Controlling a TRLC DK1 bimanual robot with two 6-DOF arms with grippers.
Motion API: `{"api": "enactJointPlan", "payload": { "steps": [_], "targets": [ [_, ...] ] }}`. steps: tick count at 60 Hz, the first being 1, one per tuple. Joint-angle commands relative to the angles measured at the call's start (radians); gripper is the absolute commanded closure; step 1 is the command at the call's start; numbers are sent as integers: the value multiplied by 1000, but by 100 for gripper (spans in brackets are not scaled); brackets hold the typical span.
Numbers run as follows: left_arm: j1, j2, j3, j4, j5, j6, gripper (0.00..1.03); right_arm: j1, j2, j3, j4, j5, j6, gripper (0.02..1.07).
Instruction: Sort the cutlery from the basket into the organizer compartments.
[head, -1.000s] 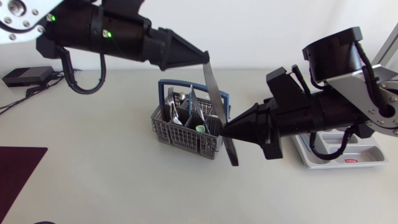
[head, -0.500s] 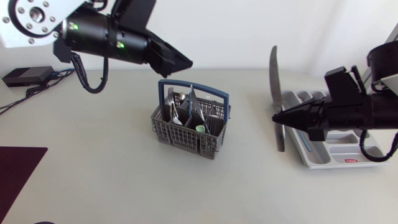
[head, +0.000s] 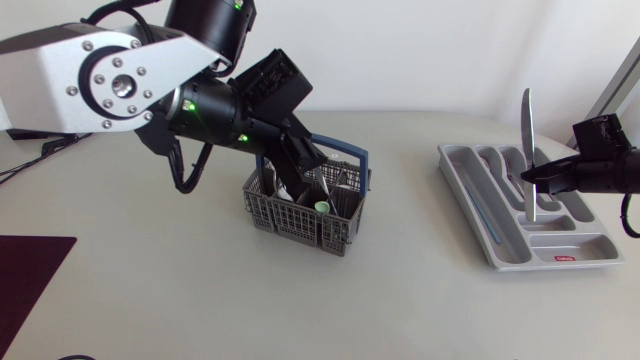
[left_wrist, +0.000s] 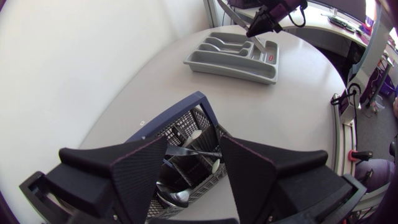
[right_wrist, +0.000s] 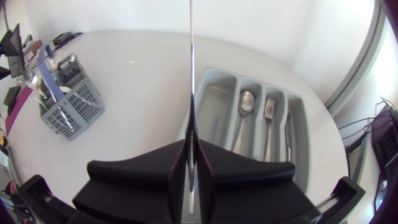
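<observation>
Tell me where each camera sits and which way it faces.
Head view: fixed above the table, looking down; both grippers show: left gripper at the basket, right gripper holding a knife at the organizer.
Left wrist view: on that arm's last link, facing down into the basket and across to the organizer; its open gripper shows.
Right wrist view: on that arm's last link, facing the organizer; its gripper, shut on the knife, shows.
Shared: all three show basket and organizer.

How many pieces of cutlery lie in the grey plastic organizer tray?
At least 3: a silver spoon, a silver fork and a knife, in neighbouring compartments. The steel knife in the right gripper may hide others.
</observation>
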Motion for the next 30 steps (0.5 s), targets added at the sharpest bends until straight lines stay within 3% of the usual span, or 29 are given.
{"api": "enactJointPlan", "payload": {
  "steps": [1,30],
  "targets": [
    [-20,16,-14,6,-20,28,44,-44,99,86,30,28,-21,101],
    [-92,16,-62,-3,-140,109,44,-134,566,485,105,264,25,101]
  ]
}}
